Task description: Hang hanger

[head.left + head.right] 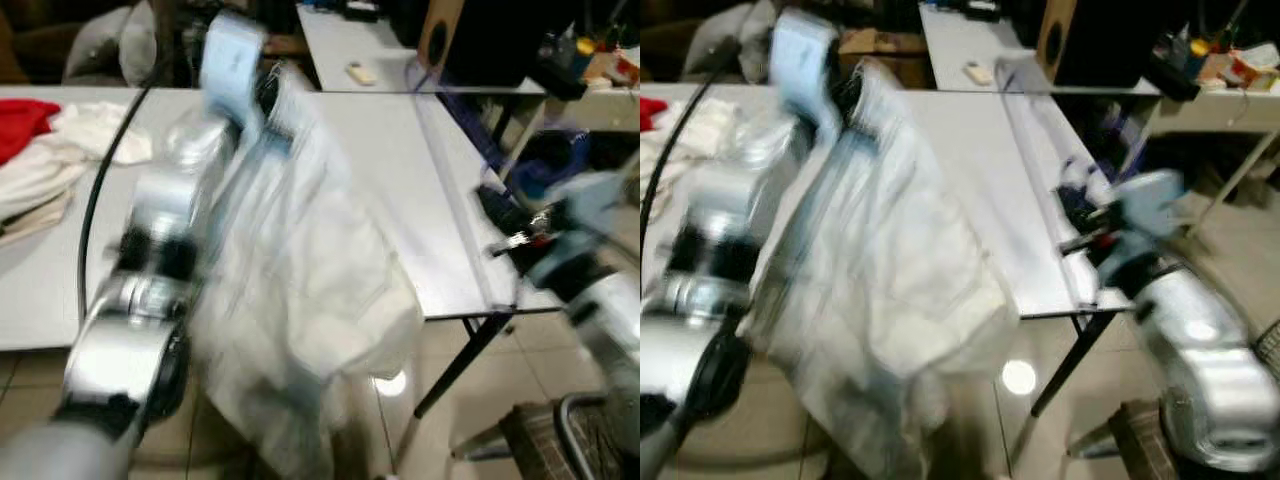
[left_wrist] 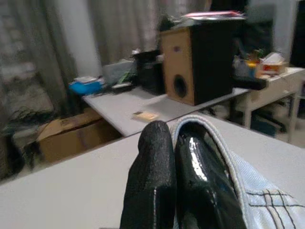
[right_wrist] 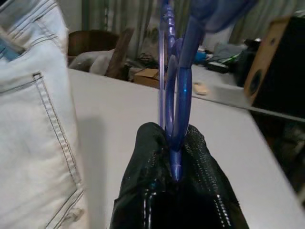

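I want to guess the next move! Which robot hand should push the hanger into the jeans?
Probably the right hand: it already pinches the blue hanger beside the pale jeans. The left hand is busy gripping the jeans' edge, holding them up.

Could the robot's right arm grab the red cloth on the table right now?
Probably not. The right pincer is shut on the blue hanger, so it is busy. The red cloth lies far over on the robot's left, with the left arm and the pale jeans it holds up in between.
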Robot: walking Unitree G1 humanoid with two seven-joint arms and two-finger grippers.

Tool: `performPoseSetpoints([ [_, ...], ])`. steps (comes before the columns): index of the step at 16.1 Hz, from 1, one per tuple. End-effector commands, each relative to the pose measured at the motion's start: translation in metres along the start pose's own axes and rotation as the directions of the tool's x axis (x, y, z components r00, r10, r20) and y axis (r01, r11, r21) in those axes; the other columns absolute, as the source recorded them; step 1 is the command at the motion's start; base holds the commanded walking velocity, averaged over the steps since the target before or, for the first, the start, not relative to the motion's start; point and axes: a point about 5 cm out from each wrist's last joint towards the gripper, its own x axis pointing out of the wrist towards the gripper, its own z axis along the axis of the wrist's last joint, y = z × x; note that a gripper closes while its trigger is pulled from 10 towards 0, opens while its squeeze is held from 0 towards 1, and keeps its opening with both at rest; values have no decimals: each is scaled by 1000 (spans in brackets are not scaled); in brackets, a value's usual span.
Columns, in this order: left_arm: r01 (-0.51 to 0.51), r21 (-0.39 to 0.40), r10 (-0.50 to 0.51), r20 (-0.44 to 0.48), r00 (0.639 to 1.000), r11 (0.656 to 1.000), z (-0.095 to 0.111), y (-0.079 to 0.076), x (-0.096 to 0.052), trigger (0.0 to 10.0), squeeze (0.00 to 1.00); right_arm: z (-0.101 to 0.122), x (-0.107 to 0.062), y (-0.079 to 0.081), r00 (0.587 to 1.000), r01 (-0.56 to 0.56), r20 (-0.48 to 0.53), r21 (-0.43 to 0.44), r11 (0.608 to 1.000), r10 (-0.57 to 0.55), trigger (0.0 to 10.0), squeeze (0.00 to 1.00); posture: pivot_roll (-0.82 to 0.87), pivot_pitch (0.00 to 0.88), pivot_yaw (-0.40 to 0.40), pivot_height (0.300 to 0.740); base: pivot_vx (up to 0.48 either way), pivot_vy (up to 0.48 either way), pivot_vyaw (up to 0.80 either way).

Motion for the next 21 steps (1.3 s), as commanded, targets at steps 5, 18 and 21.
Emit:
performPoseSetpoints([
  [5, -175, -5, 139, 630, 764, 985, 195, 36, -5, 10000, 0, 14, 4, -8, 993, 72, 92, 11, 997, -73, 10000, 0, -5, 0, -38, 740, 0, 0, 0],
  [18, -72, 107, 61, 101, 993, 992, -24, 6, 6, 10000, 0, 6, -9, 7, 994, -80, 85, 79, 994, 73, 10000, 0, 7, 24, -41, 740, 0, 0, 0],
  [21, -181, 78, 168, 146, 975, 980, 8, 36, 7, 10000, 0, 8, -29, -3, 980, -199, 15, 43, 979, 198, 10000, 0, -4, 15, -31, 740, 0, 0, 0],
])
